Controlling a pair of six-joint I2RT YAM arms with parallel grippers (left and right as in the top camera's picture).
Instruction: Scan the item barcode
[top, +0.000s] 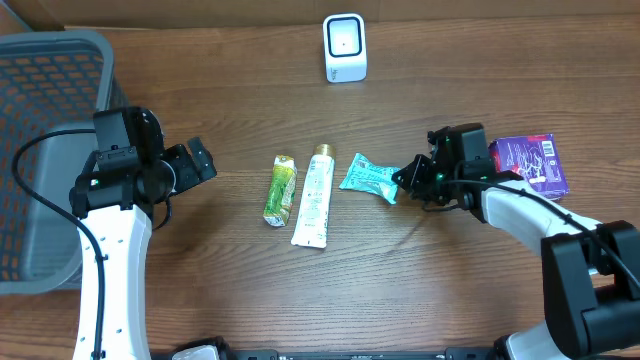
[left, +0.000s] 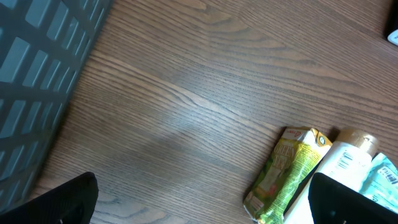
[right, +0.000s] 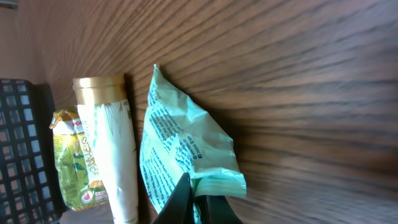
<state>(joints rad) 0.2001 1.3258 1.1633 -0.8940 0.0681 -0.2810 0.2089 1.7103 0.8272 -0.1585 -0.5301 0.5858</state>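
A teal packet (top: 368, 176) lies right of centre on the table, and my right gripper (top: 402, 180) is shut on its right end. In the right wrist view the black fingers (right: 186, 202) pinch the packet's (right: 180, 149) crimped edge. A white tube with a gold cap (top: 315, 198) and a green pouch (top: 279, 189) lie to its left. The white scanner (top: 345, 47) stands at the far edge. My left gripper (top: 200, 160) hovers open left of the pouch (left: 286, 174), its fingertips (left: 348, 202) wide apart with nothing between them.
A grey mesh basket (top: 45, 90) fills the left side. A purple packet (top: 532, 162) lies at the far right behind my right arm. Bare wood lies between the items and the scanner.
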